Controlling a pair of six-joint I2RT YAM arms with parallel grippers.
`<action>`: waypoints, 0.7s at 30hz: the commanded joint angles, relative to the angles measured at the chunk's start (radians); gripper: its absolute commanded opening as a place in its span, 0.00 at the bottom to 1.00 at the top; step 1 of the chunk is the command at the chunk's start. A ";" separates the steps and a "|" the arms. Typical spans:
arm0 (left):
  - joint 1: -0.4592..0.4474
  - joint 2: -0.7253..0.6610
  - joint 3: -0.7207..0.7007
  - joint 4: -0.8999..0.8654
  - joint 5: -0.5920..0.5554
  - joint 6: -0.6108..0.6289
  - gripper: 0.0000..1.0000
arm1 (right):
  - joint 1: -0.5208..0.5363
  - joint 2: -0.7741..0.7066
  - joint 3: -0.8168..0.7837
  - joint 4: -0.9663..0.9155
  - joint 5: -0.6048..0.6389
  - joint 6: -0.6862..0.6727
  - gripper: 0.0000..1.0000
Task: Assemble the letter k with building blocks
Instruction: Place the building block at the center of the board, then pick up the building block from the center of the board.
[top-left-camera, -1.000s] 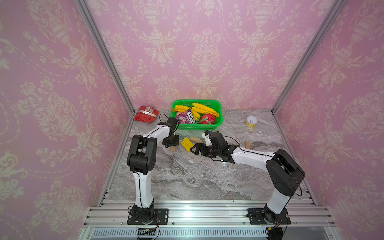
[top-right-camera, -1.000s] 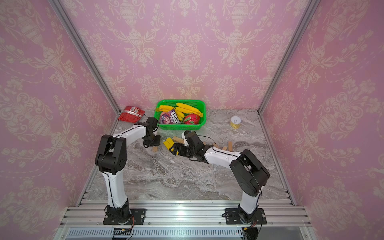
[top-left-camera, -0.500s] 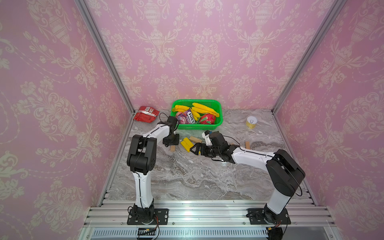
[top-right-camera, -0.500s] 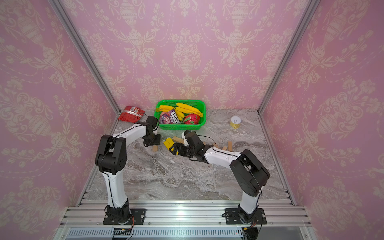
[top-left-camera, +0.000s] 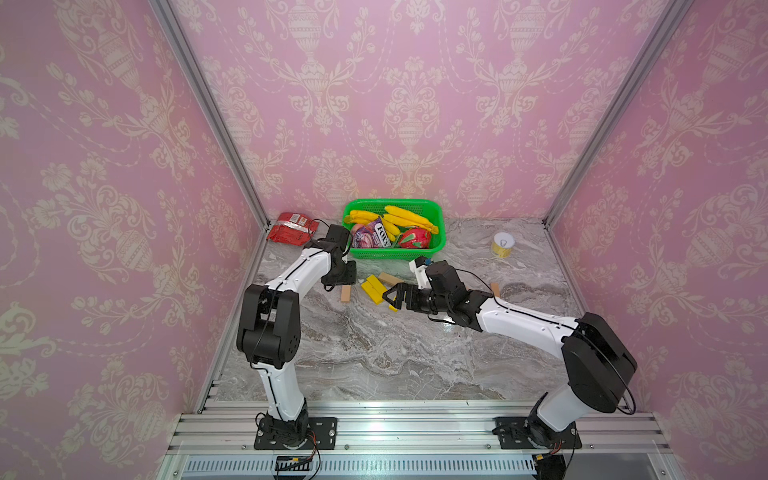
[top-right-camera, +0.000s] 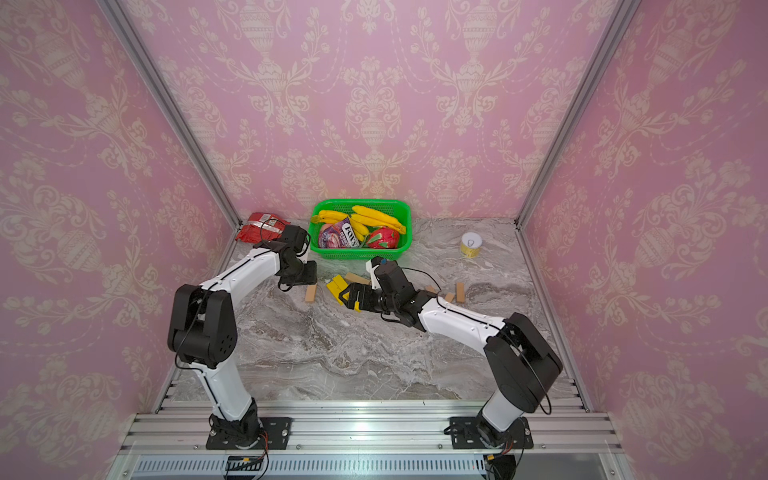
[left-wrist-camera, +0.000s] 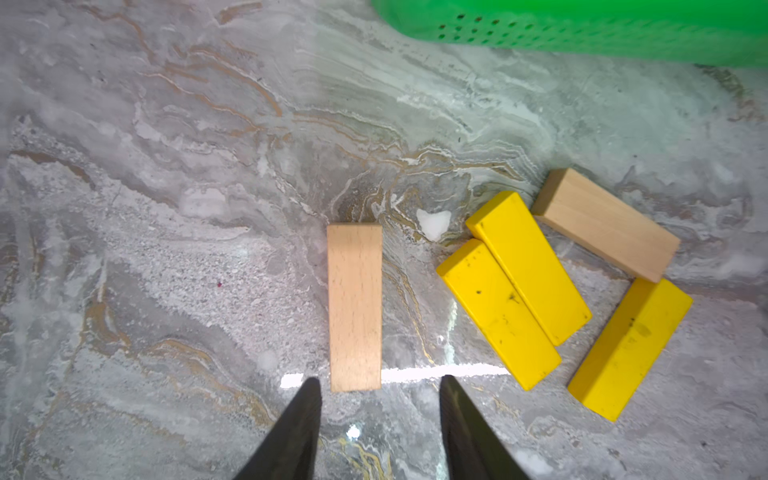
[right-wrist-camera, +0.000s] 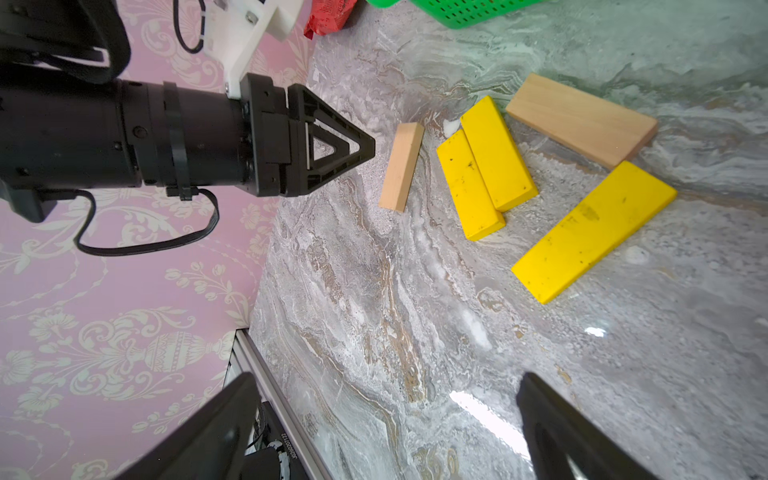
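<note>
1. Wood block (left-wrist-camera: 354, 307) lies flat on the surface (left-wrist-camera: 166, 249), at 6 o'clock from your left jaws in both top views, just beside them.
2. Its long axis runs 12 to 6, so those jaws would close across its narrow width; that arm is the nearer one.
3. Left jaws stand parted and empty; right jaws gape wide, empty, at 3 o'clock by the yellow blocks (left-wrist-camera: 498, 311).

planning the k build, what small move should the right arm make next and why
Probably raise the right end effector and back it away from the lone yellow block: its jaws stand open and empty, and that block lies flat just ahead of it.
</note>
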 joint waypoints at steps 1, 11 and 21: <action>-0.013 -0.072 -0.066 -0.008 0.062 -0.045 0.49 | 0.021 -0.082 -0.041 -0.059 0.067 -0.024 1.00; -0.141 -0.212 -0.221 0.042 0.044 -0.161 0.50 | 0.093 -0.329 -0.212 -0.131 0.254 0.057 1.00; -0.184 -0.161 -0.275 0.192 0.059 -0.315 0.49 | 0.203 -0.405 -0.345 -0.093 0.392 0.130 1.00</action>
